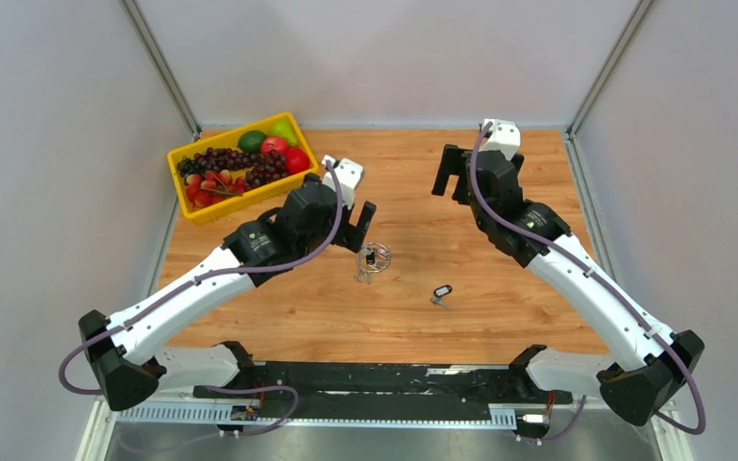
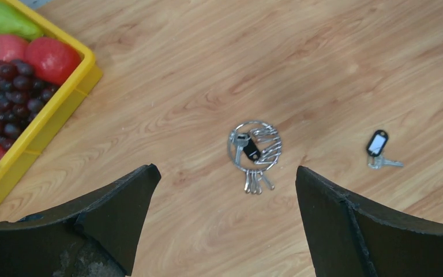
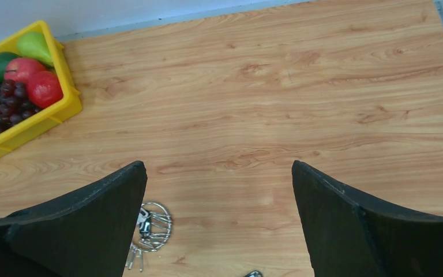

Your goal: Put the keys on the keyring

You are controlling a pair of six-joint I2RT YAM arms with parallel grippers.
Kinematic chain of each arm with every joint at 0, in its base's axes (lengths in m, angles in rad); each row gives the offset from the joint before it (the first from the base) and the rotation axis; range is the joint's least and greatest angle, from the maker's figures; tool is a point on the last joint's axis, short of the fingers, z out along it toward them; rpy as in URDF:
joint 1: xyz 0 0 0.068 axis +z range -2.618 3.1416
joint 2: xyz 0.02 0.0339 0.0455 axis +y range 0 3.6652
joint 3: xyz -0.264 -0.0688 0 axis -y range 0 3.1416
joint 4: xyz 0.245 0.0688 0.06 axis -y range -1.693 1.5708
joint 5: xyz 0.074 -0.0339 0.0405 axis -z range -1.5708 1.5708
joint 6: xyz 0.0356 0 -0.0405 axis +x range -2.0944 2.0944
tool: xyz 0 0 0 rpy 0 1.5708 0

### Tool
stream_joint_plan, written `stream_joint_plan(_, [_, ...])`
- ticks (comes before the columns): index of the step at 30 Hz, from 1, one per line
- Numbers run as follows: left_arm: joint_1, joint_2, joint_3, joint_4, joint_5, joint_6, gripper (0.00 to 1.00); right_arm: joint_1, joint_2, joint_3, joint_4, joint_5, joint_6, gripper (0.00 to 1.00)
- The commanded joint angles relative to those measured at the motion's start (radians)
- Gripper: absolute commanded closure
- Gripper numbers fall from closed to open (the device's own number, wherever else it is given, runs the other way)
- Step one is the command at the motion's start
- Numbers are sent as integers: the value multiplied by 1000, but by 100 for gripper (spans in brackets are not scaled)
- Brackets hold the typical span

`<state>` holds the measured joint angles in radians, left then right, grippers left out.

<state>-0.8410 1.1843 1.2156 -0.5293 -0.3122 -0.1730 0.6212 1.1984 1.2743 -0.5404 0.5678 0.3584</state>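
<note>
Left arm (image 1: pixel 187 293), right arm (image 1: pixel 591 279): white link shells, black joints, purple cables (image 1: pixel 61 370); black wedge-shaped fingers (image 2: pixel 115 213).

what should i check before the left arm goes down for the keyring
1. Left gripper open and empty: ok, jaws wide apart.
2. Keyring lined up: ok, it lies flat on the table just ahead, between the two fingers.
3. Key loose and in view: ok, it lies apart from the keyring.
4. Right gripper open and empty: ok.
5. Where the keyring's split sits: cannot tell, too small.
6. Basket out of the way: ok, off to the left.
</note>
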Motion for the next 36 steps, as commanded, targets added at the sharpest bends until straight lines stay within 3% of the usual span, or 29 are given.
stream_joint_plan(1, [-29,-79,-87,11,-198,-63,0,3,-55,3,-5,-49,123,0])
stream_joint_plan(6, [-24,-194,-223,66,-146,-46,0,5,-44,-17,4,-263,16,0])
stream_joint_plan(10, [-24,-253,-274,90,-152,-64,0,2,-28,-90,29,-269,2,0])
stream_joint_plan(17, [-24,-260,-242,2,-120,-65,0,-1,18,-218,101,-664,-48,0])
stream_joint_plan(28, [-24,-375,-317,64,-97,-20,0,105,97,-397,292,-693,140,14])
stream_joint_plan(36, [-22,-356,-330,55,-146,-34,0,156,156,-469,400,-633,248,24])
